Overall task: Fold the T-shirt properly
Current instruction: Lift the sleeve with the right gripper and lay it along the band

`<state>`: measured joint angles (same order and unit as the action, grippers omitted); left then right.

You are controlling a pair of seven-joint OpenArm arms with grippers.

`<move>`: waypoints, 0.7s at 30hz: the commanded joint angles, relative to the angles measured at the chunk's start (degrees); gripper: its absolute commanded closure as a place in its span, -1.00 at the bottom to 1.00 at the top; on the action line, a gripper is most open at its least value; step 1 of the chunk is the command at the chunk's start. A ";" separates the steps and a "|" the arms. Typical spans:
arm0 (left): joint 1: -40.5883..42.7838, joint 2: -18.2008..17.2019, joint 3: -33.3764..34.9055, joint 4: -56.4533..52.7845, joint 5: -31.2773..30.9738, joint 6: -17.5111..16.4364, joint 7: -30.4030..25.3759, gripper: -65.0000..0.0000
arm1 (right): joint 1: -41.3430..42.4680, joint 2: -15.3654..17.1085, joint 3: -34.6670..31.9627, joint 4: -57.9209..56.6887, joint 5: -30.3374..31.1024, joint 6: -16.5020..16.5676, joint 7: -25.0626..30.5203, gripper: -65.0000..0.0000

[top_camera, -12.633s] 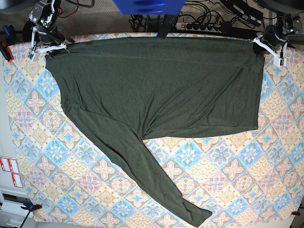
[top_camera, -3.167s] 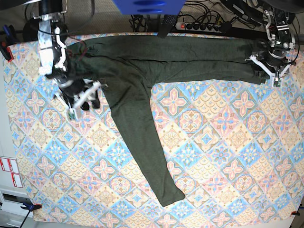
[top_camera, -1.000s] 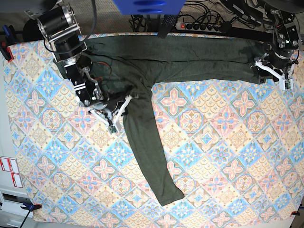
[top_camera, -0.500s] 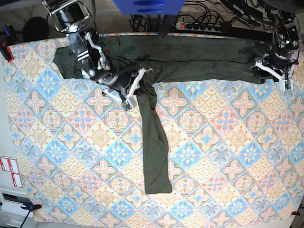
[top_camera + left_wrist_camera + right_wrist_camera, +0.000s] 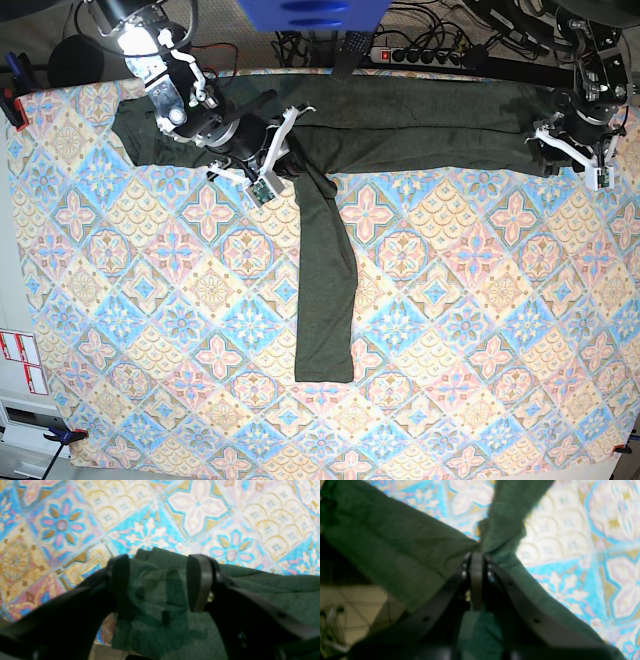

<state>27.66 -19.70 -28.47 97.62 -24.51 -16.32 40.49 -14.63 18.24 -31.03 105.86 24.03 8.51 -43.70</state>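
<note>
Base view: I see the tiled-pattern tabletop (image 5: 450,330) with cables and a power strip (image 5: 425,55) behind it; the T-shirt (image 5: 400,120) lies banded along the far edge, one sleeve trailing toward me.

Left wrist: my left gripper (image 5: 160,580), jaws spread, straddles the hem.

Right wrist: blurred; my right gripper (image 5: 476,562), jaws pinching fabric, hides the fold.

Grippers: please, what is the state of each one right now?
Left gripper: jaws open, straddling the T-shirt hem, not clamped.
Right gripper: jaws shut on the T-shirt, pinching fabric where the sleeve joins the body.
</note>
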 commanded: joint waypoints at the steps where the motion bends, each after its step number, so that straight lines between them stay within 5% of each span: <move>1: 0.08 -0.91 -0.32 1.06 -0.41 0.01 -1.15 -0.14 | 0.26 0.53 -0.31 1.70 0.36 0.32 -0.38 0.99; 8: 0.08 -0.91 -0.32 1.06 -0.41 0.01 -1.15 -0.14 | 0.79 2.73 -8.58 2.93 0.36 0.32 -4.60 0.99; 15: 0.08 -0.91 -0.32 1.06 -0.23 0.01 -1.15 -0.14 | 0.96 2.82 -8.49 2.93 0.36 0.32 -5.22 0.99; 21: -0.10 -0.91 0.29 1.06 -0.41 -0.08 -1.15 -0.14 | 3.69 2.82 -8.84 2.93 0.36 0.32 -11.73 0.90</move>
<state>27.66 -19.84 -28.05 97.62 -24.49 -16.27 40.47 -10.96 20.80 -40.07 107.70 23.99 8.73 -56.03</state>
